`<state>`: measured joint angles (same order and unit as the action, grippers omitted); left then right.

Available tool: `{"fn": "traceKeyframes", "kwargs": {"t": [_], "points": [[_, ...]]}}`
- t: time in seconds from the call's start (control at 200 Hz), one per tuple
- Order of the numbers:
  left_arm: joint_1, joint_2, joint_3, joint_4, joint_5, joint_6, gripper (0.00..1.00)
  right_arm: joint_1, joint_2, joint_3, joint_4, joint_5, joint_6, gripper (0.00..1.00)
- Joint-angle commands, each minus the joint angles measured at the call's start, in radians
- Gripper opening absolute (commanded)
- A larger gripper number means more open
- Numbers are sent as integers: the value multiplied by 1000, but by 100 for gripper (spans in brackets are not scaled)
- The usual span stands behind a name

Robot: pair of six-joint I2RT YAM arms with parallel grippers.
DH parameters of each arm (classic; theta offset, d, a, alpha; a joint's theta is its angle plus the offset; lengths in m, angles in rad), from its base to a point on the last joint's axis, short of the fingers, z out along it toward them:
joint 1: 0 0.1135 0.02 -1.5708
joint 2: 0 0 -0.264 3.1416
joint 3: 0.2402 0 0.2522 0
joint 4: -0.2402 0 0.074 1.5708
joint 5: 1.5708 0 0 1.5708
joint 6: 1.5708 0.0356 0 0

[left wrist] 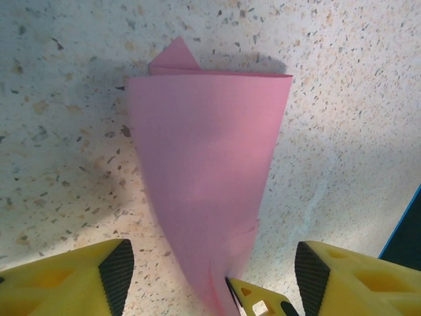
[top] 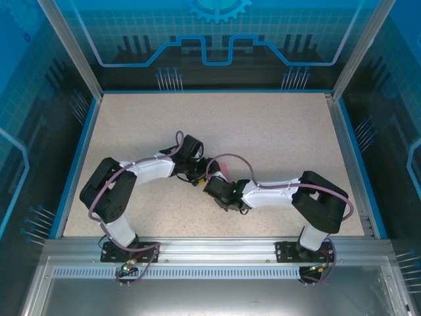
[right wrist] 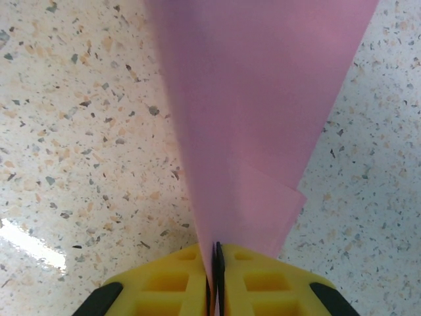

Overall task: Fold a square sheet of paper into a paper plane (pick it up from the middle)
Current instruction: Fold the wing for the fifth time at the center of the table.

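Yellow fingers (right wrist: 177, 283) of the right gripper (right wrist: 216, 263) pinch the paper plane (right wrist: 263, 99) by its narrow tip, its long axis running straight away. Astride that tip, the left gripper (left wrist: 212, 276) stands spread, clear of the paper.

My paper plane (left wrist: 204, 178) is thin, smooth, matt pink paper; table (left wrist: 52, 131) under it speckled, faintly glossy; my right gripper (right wrist: 216, 257) matt yellow plastic.

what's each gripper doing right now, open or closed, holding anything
left gripper: open, holding nothing
right gripper: closed on the folded pink paper
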<state>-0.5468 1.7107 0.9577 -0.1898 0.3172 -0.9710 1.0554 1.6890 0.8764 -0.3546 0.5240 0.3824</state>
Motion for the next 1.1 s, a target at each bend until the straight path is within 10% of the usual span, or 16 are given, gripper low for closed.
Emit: {"fn": "traceKeyframes", "kwargs": {"t": [0.0, 0.25, 0.635, 1.095], "points": [[-1, -36, -19, -26, -10, -21, 70, 17, 13, 9, 11, 29, 19, 13], [-8, -24, -26, 4, 5, -42, 71, 17, 3, -4, 18, 31, 22, 13], [-36, 103, 87, -31, 71, 1, 21, 12, -18, -27, 11, 5, 33, 15], [-38, 95, 105, -74, 46, 15, 0, -21, -45, -50, -4, -102, 83, 13]]}}
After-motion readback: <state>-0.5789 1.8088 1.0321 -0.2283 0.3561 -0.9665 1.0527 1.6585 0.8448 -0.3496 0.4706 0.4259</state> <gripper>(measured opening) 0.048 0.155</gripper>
